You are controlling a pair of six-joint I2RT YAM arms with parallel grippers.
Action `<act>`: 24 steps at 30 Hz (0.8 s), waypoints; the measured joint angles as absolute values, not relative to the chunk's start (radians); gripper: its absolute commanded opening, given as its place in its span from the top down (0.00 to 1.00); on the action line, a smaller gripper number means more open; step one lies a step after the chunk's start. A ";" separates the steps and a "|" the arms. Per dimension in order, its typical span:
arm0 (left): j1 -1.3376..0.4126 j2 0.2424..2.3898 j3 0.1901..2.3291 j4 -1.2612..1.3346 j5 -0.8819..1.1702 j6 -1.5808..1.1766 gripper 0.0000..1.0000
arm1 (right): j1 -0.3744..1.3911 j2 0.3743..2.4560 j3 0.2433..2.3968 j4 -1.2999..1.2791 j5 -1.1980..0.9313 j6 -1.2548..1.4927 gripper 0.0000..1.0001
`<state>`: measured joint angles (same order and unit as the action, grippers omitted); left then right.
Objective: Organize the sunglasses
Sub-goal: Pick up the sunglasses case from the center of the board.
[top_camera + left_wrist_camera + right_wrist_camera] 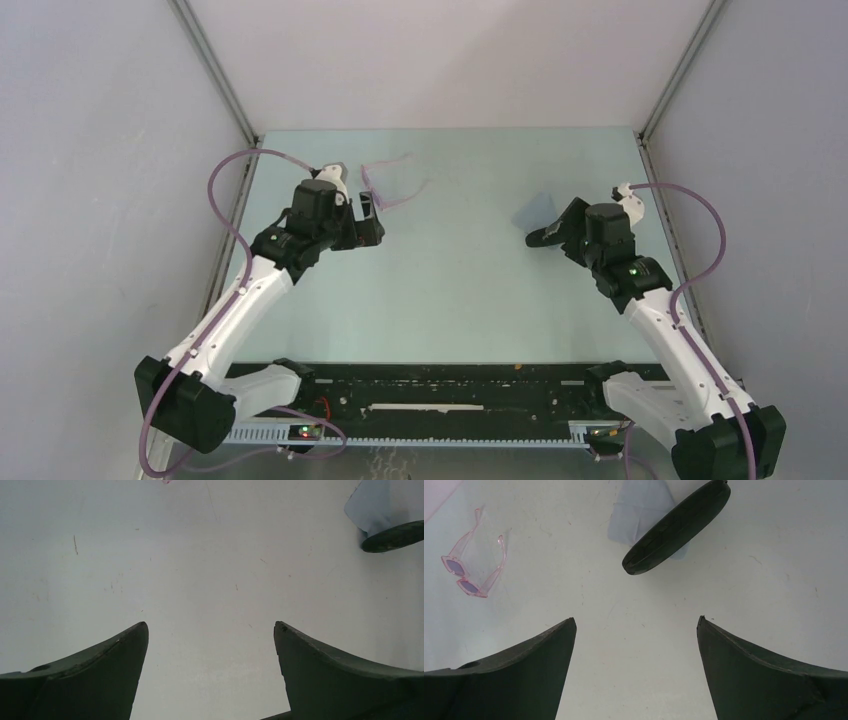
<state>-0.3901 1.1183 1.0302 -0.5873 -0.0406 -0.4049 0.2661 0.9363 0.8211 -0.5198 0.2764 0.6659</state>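
The sunglasses [392,186], a thin pale pink frame with arms unfolded, lie on the table at the back left. In the right wrist view they sit at far left [474,565]; only a pink tip shows at the top edge of the left wrist view [166,481]. My left gripper [369,218] is open and empty just on the near side of them. My right gripper [562,228] is open and empty, a short way from the black case. Both wrist views show jaws wide apart over bare table: left [210,625], right [636,620].
A closed black oblong case [676,527] lies partly on a blue-grey cloth [640,507] ahead of the right gripper; both also show in the top view, case [540,239] and cloth [538,208]. Grey walls enclose the table on three sides.
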 measured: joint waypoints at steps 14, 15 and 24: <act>-0.390 1.096 1.030 -0.589 -0.038 -0.419 0.00 | 0.241 0.941 0.821 -0.530 0.225 0.702 0.00; -0.390 1.086 1.029 -0.588 -0.036 -0.419 0.00 | 0.240 0.941 0.821 -0.533 0.222 0.703 0.00; -0.466 0.956 0.883 -0.536 -0.026 -0.423 0.00 | 0.160 0.977 0.822 -0.579 0.234 0.715 0.00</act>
<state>-0.4656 0.9562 0.8829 -0.5362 -0.0257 -0.4229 0.1604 0.9771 0.8219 -0.5785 0.2340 0.7155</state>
